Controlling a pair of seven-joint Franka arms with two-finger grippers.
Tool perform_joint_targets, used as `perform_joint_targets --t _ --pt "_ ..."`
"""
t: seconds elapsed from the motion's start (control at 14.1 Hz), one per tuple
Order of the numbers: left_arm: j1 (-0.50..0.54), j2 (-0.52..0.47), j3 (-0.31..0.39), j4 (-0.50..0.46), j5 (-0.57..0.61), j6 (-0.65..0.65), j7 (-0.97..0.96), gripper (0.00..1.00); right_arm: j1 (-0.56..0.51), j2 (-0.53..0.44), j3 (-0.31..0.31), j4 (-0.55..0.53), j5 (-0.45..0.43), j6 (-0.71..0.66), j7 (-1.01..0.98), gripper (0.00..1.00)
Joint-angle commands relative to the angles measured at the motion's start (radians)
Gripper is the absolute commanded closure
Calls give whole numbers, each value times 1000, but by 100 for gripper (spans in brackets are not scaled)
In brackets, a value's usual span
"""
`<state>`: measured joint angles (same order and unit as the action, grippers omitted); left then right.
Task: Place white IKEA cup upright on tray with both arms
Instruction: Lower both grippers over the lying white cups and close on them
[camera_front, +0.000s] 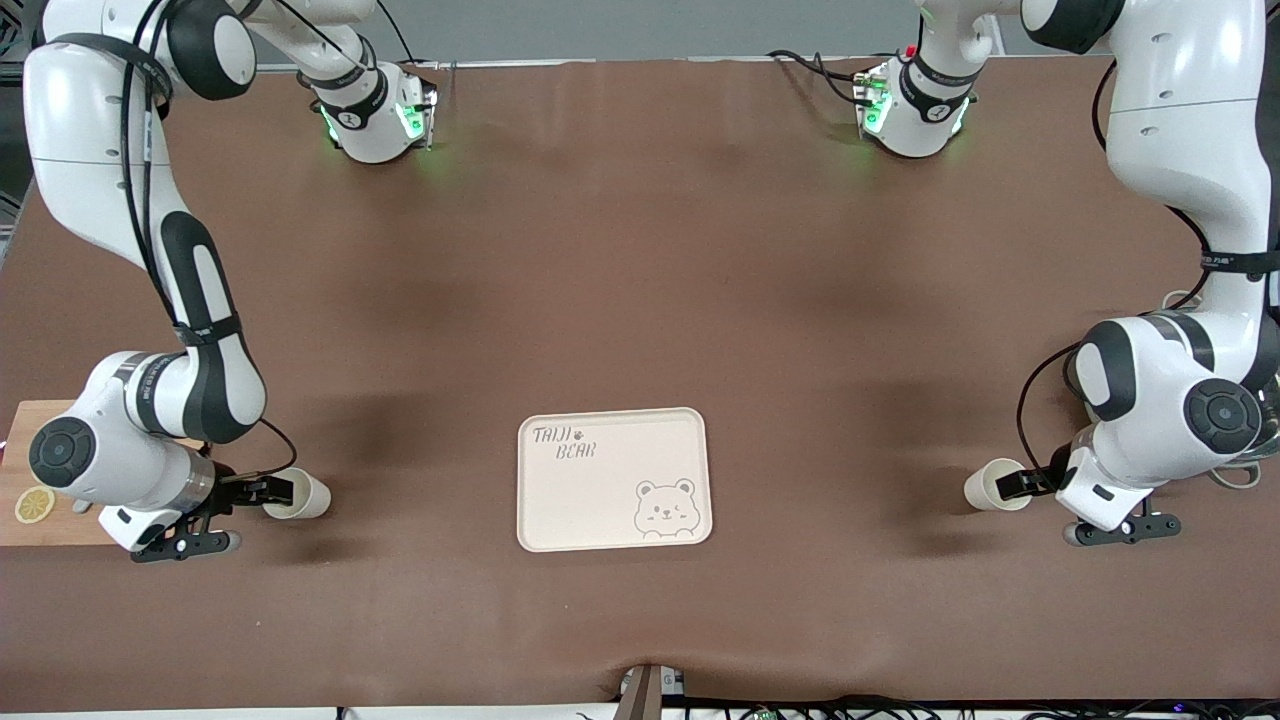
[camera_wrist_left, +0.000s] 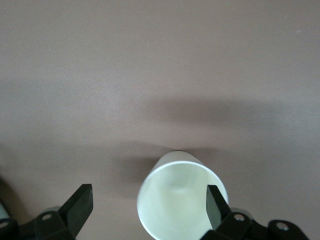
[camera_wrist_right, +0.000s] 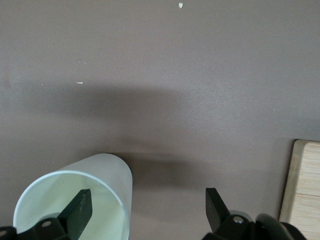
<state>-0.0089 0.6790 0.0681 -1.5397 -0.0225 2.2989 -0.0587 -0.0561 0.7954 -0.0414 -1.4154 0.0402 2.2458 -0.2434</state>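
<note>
A brown cloth covers the worktop (camera_front: 640, 250) almost edge to edge, its surface matte and faintly creased near the front edge. Soft, blurred shadows lie on it in several patches. Along the top of the front view runs a strip of grey wall (camera_front: 640, 30). Green light glows on the white arm bases at two spots near that strip. A wooden cutting board (camera_front: 40, 470) sits at the right arm's end, a lemon slice (camera_front: 34, 504) on it. Cables (camera_front: 900, 708) trail below the front edge.
</note>
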Motion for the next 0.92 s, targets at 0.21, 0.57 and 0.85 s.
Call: perform_joint_targets --t 0.21,0.57,0.85 --pt "9 4 -7 -62 9 97 17 0 4 24 1 26 6 -5 -10 0" --pt "9 2 -8 -62 3 97 10 70 12 25 1 27 6 -5 -11 19" --pt "6 1 -10 -60 3 97 5 94 12 25 1 26 4 -5 -11 66"
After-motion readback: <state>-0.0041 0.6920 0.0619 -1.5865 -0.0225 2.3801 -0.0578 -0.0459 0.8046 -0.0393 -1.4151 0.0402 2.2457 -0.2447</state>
